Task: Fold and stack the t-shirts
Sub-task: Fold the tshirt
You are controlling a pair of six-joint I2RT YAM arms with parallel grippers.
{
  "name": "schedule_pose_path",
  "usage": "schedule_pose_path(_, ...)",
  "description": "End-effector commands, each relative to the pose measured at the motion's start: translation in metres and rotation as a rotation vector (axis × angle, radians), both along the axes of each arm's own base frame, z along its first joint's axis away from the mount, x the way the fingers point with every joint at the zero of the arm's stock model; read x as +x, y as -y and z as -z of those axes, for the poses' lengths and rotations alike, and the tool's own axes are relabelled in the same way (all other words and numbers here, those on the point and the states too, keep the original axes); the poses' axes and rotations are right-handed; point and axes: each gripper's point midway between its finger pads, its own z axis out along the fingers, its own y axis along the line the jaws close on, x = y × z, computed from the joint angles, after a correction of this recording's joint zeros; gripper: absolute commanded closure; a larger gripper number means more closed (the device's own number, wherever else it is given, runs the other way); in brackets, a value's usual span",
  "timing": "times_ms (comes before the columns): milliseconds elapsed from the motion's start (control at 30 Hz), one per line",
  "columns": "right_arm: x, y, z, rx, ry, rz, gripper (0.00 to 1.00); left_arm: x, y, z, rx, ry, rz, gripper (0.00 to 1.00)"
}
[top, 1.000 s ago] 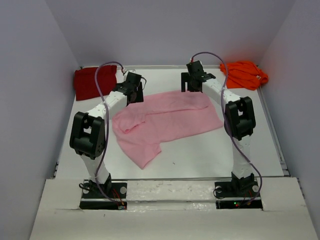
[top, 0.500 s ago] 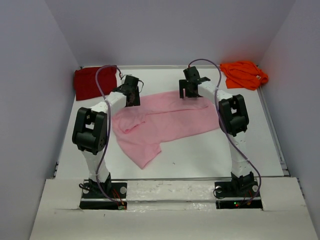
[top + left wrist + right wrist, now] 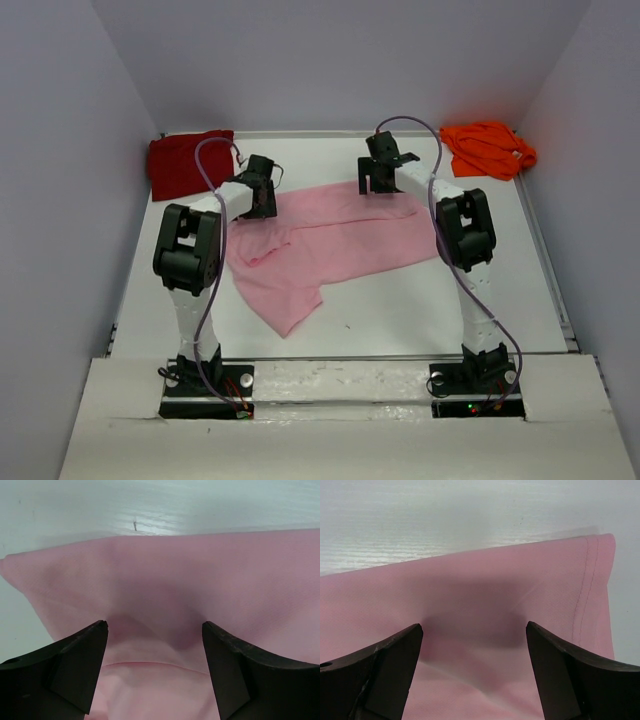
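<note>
The light pink t-shirt [image 3: 330, 235] lies spread and rumpled at the middle of the surface [image 3: 430, 300]. The dark red t-shirt [image 3: 188, 163] sits bunched at 10 o'clock and the bright orange t-shirt [image 3: 488, 148] at 2 o'clock. The left gripper [image 3: 260, 192] and right gripper [image 3: 378, 184] are both released, with jaws wide apart over the pink shirt's 12 o'clock edge, grasping nothing.

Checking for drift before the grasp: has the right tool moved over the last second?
Yes. In the top view the right tool has shifted left, away from the orange t-shirt, and nearer, over the far edge of the pink t-shirt.
</note>
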Motion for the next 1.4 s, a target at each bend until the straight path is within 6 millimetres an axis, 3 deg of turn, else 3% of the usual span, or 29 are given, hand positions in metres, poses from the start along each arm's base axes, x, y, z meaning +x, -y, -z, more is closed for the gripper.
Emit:
schedule_pose_path(0,0.006,0.0,0.008,-0.033,-0.004,0.005,0.11,0.002,0.003,0.008,-0.035,-0.042,0.009,0.12)
schedule_pose_path(67,0.003,-0.002,0.013,-0.022,-0.027,0.018,0.1,0.006,0.005,0.01,-0.051,-0.056,0.013,0.12)
schedule_pose_path(233,0.004,0.022,0.024,-0.028,-0.054,0.104,0.11,0.013,0.003,0.016,-0.064,-0.076,0.014,0.12)
schedule_pose_path(500,0.003,0.067,0.009,-0.069,-0.025,0.235,0.11,0.042,0.003,0.019,-0.013,-0.085,0.037,0.15)
schedule_pose_path(600,0.001,0.085,0.002,-0.093,-0.012,0.28,0.11,0.054,0.007,0.011,-0.021,-0.048,0.039,0.15)
schedule_pose_path(733,-0.002,0.09,-0.001,-0.114,-0.01,0.28,0.11,0.068,0.011,0.011,-0.019,-0.046,0.049,0.15)
schedule_pose_path(867,0.002,0.085,-0.012,-0.091,0.008,0.261,0.11,0.068,0.007,0.005,-0.004,-0.022,0.032,0.15)
schedule_pose_path(900,0.001,0.08,-0.015,-0.065,0.005,0.238,0.11,0.073,0.005,-0.016,0.005,0.038,0.018,0.14)
schedule_pose_path(1000,0.006,0.08,-0.048,-0.049,0.08,0.237,0.1,0.076,-0.001,-0.073,0.022,0.187,-0.016,0.11)
schedule_pose_path(1033,0.005,0.076,-0.069,-0.048,0.119,0.23,0.1,0.075,-0.006,-0.107,0.031,0.268,-0.038,0.1)
schedule_pose_path(1067,0.003,0.071,-0.079,-0.045,0.135,0.215,0.1,0.073,-0.005,-0.104,0.033,0.261,-0.036,0.1)
schedule_pose_path(1100,0.002,0.072,-0.091,-0.039,0.157,0.215,0.1,0.071,-0.006,-0.139,0.02,0.336,-0.039,0.1)
schedule_pose_path(1167,-0.005,0.068,-0.108,-0.029,0.184,0.208,0.1,0.063,-0.006,-0.171,0.016,0.397,-0.041,0.09)
schedule_pose_path(1200,-0.011,0.065,-0.13,-0.015,0.22,0.202,0.1,0.055,-0.001,-0.201,0.005,0.453,-0.02,0.09)
schedule_pose_path(1267,-0.026,0.064,-0.135,-0.004,0.214,0.215,0.1,0.039,0.003,-0.219,-0.003,0.467,-0.004,0.09)
schedule_pose_path(1300,-0.037,0.057,-0.151,0.016,0.234,0.201,0.11,0.027,0.011,-0.238,-0.026,0.5,0.02,0.09)
schedule_pose_path(1333,-0.046,0.055,-0.152,0.016,0.231,0.197,0.11,0.019,0.014,-0.245,-0.034,0.505,0.033,0.09)
schedule_pose_path(1367,-0.061,0.055,-0.139,0.008,0.199,0.204,0.11,0.007,0.018,-0.237,-0.03,0.481,0.05,0.09)
